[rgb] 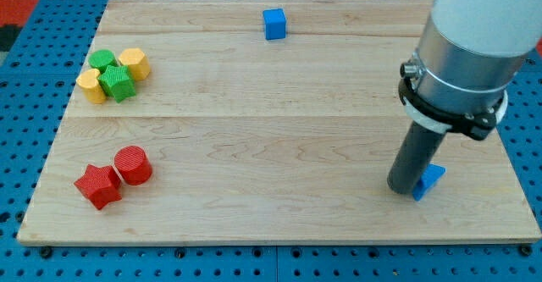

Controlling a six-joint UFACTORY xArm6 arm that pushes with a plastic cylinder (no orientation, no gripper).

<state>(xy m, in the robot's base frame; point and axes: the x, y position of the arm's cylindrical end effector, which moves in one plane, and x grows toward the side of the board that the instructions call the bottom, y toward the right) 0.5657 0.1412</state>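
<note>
My tip [403, 189] rests on the wooden board [279, 155] at the view's lower right. It touches a blue block [430, 180] that lies just to its right, partly hidden behind the rod. A blue cube [273, 24] sits near the view's top centre, far from the tip. At the view's upper left is a cluster: a green cylinder [102, 60], a yellow hexagonal block [134, 63], a yellow block [91, 85] and a green star-like block [118, 84]. At the lower left a red cylinder [132, 165] touches a red star [98, 185].
The board lies on a blue pegboard [25, 146] that surrounds it. The arm's wide grey and white body [470, 53] hangs over the board's right side and hides part of it.
</note>
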